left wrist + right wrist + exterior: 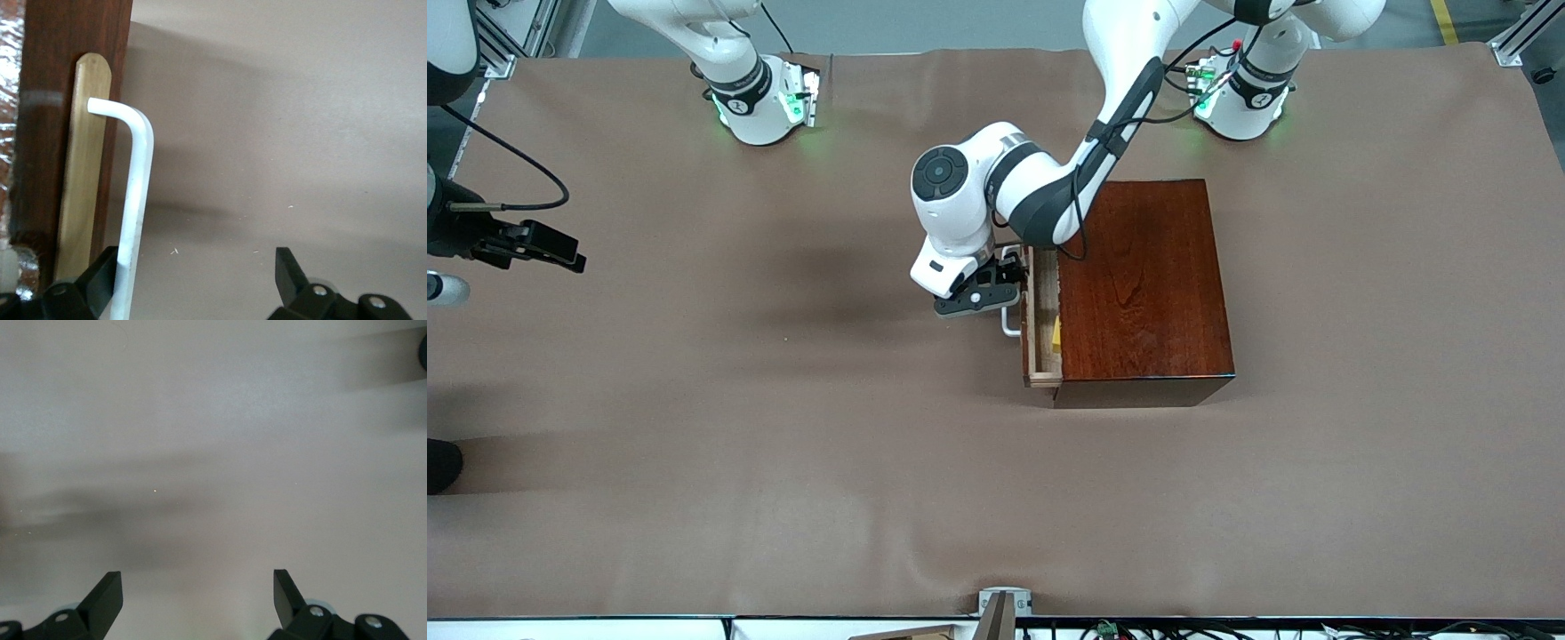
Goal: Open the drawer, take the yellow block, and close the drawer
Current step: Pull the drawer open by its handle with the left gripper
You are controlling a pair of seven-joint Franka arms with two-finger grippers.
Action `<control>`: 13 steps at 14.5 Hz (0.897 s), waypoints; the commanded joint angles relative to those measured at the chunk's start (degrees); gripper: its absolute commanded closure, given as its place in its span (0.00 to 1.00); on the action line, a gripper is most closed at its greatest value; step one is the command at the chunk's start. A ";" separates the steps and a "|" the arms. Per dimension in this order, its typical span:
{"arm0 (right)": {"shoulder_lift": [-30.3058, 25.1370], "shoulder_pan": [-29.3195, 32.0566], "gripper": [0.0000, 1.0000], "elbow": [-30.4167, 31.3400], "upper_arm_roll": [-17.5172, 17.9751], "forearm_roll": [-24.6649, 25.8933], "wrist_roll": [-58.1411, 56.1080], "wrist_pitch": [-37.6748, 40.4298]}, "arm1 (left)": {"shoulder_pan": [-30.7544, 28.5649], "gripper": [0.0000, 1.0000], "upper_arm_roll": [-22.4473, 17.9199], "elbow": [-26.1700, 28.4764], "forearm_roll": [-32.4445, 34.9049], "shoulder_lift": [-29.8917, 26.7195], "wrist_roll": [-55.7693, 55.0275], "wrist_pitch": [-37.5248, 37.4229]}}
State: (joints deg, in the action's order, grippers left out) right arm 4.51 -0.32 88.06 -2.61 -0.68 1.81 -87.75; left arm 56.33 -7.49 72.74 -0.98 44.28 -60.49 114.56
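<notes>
The dark reddish-brown box (1143, 284) stands near the left arm's base. Its pale wood drawer (1040, 307) is pulled out a little toward the right arm's end of the table. The yellow block (1056, 332) shows in the drawer's gap, partly under the box top. My left gripper (1005, 283) is at the white handle (1009, 322). In the left wrist view the gripper (197, 270) is open, and the handle (137, 187) runs between the fingers, close against one finger (100, 277). My right gripper (559, 256) waits open over bare table at the right arm's end and is empty in its wrist view (198, 593).
The brown table cloth (783, 427) covers the whole table. The two arm bases (760, 93) (1249, 93) stand along the edge farthest from the front camera. A small mount (1003, 609) sits at the table edge nearest that camera.
</notes>
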 commanded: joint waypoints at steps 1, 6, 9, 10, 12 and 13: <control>-0.91 1.38 0.00 0.62 1.12 0.95 -0.05 0.30 | 0.62 0.00 0.37 -2.16 -1.83 2.13 -1.47 2.68; -0.91 1.38 0.00 0.71 1.11 1.04 -0.05 0.39 | 0.62 0.00 0.54 -2.16 -1.92 2.57 -0.77 7.69; -0.91 1.38 0.00 0.71 1.11 1.04 -0.05 0.39 | 0.62 0.00 1.16 -2.16 -1.83 2.66 2.02 10.50; -0.91 1.38 0.00 0.71 1.11 1.04 -0.05 0.39 | 0.62 0.00 1.33 -2.16 -1.83 3.01 4.40 10.77; -0.91 1.29 0.00 0.71 1.11 1.04 -0.05 0.47 | 0.62 0.00 2.56 -2.16 -1.92 3.01 4.42 10.86; -0.91 1.29 0.00 0.71 1.11 1.04 -0.05 0.47 | 0.62 0.00 3.18 -2.16 -1.92 3.10 3.90 10.86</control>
State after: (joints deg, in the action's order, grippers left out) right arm 4.51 -0.32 88.12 -2.62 -0.68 1.81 -87.54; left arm 56.45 -6.79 73.16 -1.01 44.48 -56.29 118.51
